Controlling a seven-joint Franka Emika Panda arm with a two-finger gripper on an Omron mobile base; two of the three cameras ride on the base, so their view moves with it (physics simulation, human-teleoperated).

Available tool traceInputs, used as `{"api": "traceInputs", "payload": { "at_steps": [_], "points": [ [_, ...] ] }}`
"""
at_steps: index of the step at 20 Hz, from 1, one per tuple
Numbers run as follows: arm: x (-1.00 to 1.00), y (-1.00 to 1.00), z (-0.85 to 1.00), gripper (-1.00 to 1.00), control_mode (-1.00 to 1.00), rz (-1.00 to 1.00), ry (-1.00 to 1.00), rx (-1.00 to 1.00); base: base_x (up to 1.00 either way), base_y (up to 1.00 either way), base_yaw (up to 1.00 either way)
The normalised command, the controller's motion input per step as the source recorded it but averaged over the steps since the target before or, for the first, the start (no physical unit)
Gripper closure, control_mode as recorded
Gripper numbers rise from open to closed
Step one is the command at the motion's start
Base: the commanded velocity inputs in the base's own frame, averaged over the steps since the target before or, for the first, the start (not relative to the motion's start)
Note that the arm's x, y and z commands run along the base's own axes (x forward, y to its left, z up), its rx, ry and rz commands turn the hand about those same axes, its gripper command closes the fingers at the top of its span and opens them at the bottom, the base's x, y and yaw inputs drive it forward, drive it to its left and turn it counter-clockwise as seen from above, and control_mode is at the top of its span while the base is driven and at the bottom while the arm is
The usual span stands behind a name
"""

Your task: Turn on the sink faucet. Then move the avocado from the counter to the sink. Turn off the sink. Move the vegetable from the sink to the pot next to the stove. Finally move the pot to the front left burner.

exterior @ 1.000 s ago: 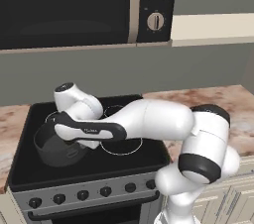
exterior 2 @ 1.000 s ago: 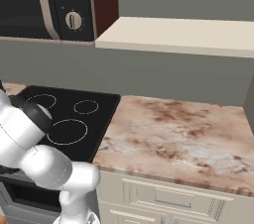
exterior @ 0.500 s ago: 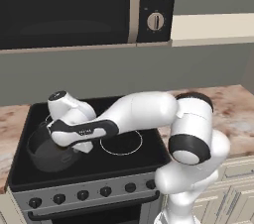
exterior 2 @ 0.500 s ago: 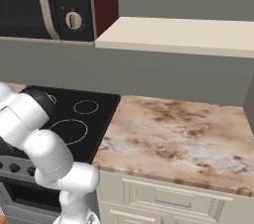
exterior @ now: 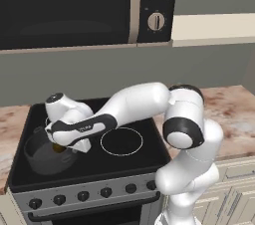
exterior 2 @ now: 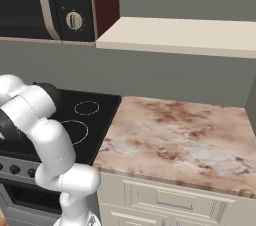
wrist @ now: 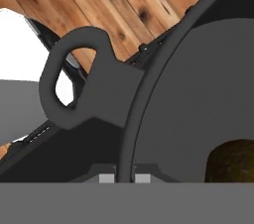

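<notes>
Clamped tight on the rim of the small low round dark grey metal pot is the two-finger gripper, its small dark tips pinched either side of the thin wall right at the bottom of the hand view, so the pot is definitely held. The pot is seen at the front left of the black glass cooktop, with the white arm reaching across to it from the right. Down inside, the small dark brownish-olive avocado is resting on the pot floor, so the veg is already loaded.

That puts things on the last step, judging by the layout: getting the pot onto the front left burner. It looks pretty much over that spot already, though the ring underneath is hidden, so exact centring can't be told. What's called for next is probably the pot being settled flat and then let go, without the rim being tipped.

Orientation-wise, the pot is sat upright, mouth up. Its looped side handle sticks out over the cooktop, inside the stove's edge, so the long axis runs handle-to-handle.
</notes>
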Motion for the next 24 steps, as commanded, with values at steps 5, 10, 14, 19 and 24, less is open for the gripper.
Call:
{"api": "traceInputs", "payload": {
  "at_steps": [5,10,14,19,24],
  "points": [
    [0.0,-0.03,-0.18,1.0,-1.0,0.01,0.0,0.0,0.0,0.0,0.0],
    [0.07,-0.16,-0.18,1.0,-1.0,0.0,0.0,0.0,0.0,0.0,0.0],
    [0.2,-0.15,-0.22,1.0,-1.0,-0.03,0.0,0.0,0.0,0.0,0.0],
    [0.35,-0.03,-0.24,1.0,-1.0,-0.06,0.0,0.0,0.0,0.0,0.0],
    [0.39,0.0,-0.24,1.0,-1.0,-0.07,0.0,0.0,0.0,0.0,0.0]
  ]
}}
